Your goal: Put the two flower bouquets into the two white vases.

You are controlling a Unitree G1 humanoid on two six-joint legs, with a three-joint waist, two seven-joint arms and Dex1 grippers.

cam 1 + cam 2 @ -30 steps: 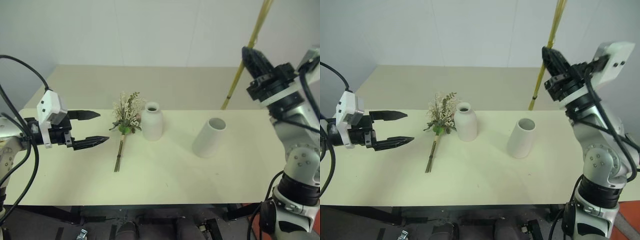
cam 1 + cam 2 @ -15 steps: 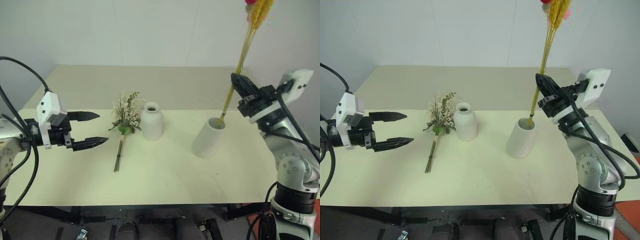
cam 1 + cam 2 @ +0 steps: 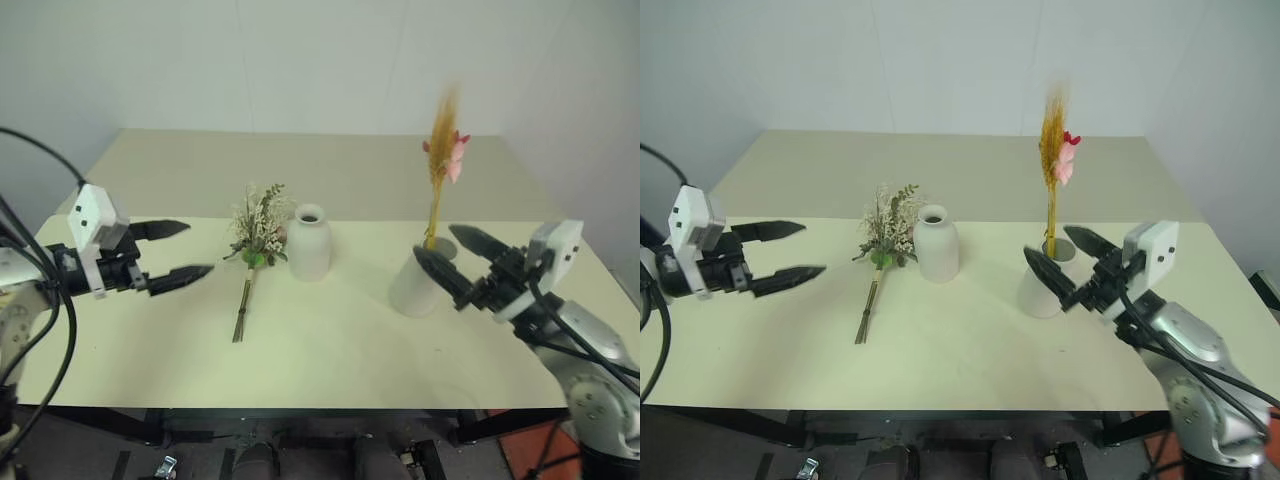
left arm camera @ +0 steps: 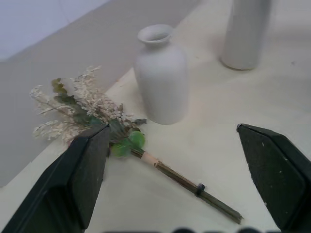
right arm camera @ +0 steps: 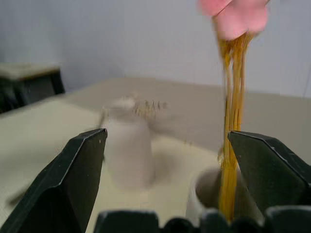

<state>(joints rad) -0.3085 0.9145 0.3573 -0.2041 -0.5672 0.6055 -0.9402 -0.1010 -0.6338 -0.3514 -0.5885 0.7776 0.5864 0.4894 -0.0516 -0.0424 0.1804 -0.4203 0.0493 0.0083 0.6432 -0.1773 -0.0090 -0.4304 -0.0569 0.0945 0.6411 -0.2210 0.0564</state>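
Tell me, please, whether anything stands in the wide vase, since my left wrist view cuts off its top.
Observer: Yes, the yellow plume has its stems down in the mouth of the wide vase.
Operator: Thank you. Is the right gripper holding those stems?
Observer: No. The right gripper is open beside the vase, with its fingers apart and not closed on the stems.
Operator: Does the plume tip over on its own?
Observer: It stands nearly upright and rises well above the rim, with pink-red blossoms near its top.
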